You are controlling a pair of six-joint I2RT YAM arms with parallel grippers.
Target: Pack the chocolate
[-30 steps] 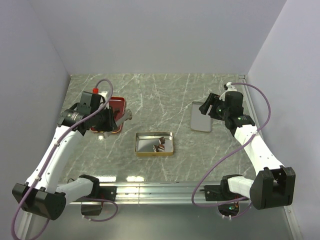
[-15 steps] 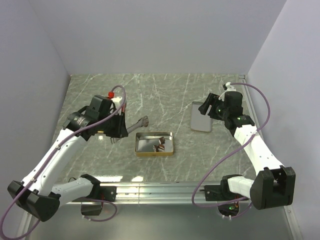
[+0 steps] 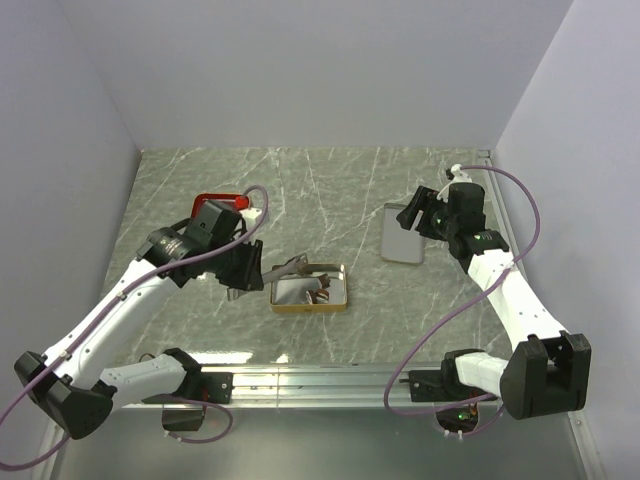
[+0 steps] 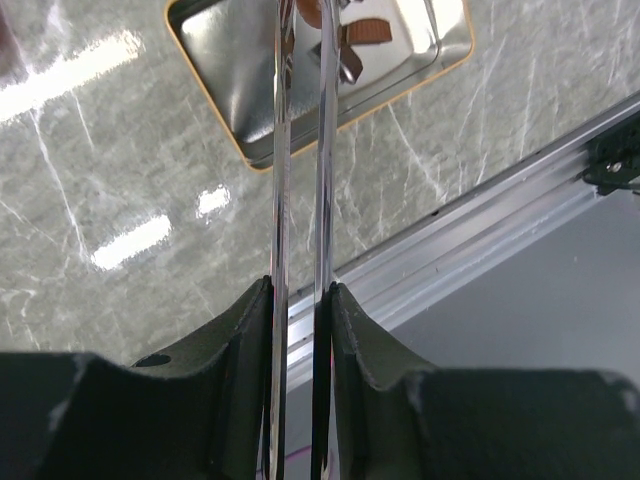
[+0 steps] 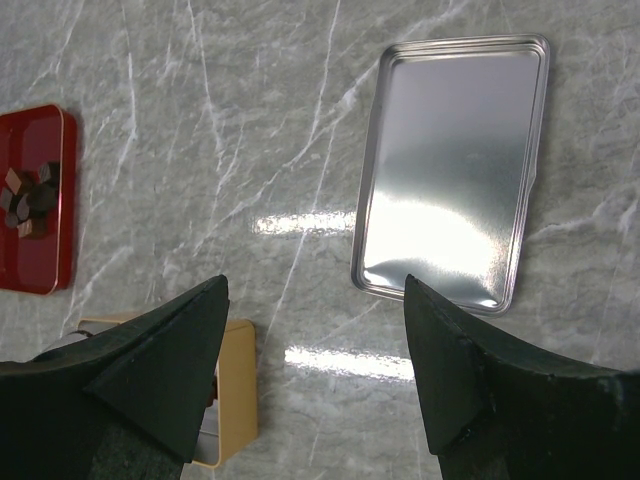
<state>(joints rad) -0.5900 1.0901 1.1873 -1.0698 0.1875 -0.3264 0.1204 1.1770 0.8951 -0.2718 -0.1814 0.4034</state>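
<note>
Tongs pinched tight in left hand, tips over gold tin holding chocolate, right hand gaping wide and empty above silver lid on desk

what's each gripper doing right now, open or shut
left gripper: closed on the metal tongs
right gripper: open, holding nothing
</note>
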